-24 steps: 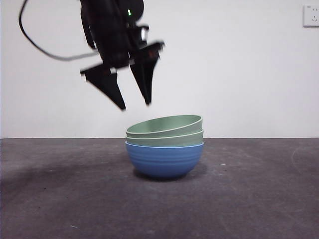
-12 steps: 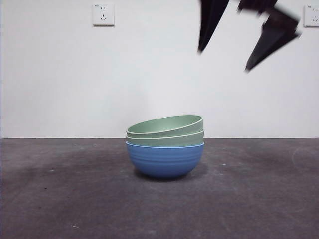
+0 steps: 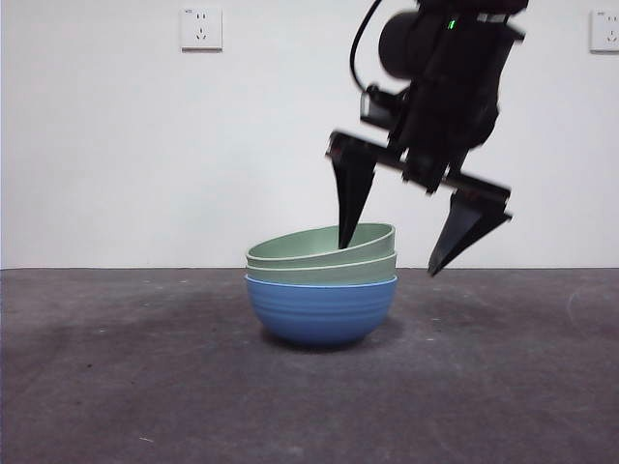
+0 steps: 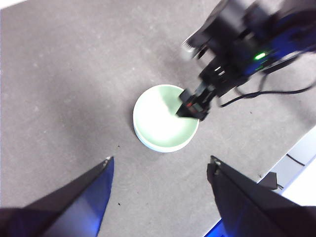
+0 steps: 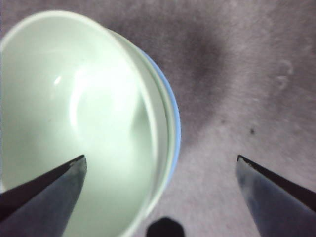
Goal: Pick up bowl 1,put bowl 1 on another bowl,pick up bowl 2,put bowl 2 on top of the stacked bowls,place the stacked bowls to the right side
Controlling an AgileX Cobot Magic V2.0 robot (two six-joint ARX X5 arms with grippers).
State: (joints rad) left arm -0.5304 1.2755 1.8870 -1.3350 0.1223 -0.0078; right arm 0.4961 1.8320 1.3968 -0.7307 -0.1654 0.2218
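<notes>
The stacked bowls stand mid-table. A blue bowl [image 3: 319, 309] is at the bottom, a pale green bowl [image 3: 319, 272] sits in it, and a second pale green bowl [image 3: 305, 244] lies tilted on top. My right gripper [image 3: 390, 258] is open and straddles the stack's right rim, one jaw over the top bowl's inside and the other outside it. The right wrist view shows the green bowl's inside [image 5: 74, 113] and the blue rim [image 5: 176, 128] between the open right gripper [image 5: 160, 158]. My left gripper [image 4: 161, 158] hangs open high above the stack [image 4: 163, 121], holding nothing.
The grey table [image 3: 145, 387] stretches to both sides of the stack. Two wall sockets [image 3: 200, 27] [image 3: 604, 29] sit on the white wall behind. In the left wrist view the table's edge [image 4: 296, 158] runs across the lower right corner.
The left arm rose away from the stack and out of the front view. The right arm came in from the top right and dropped to the stack's right rim. The bowls stayed put.
</notes>
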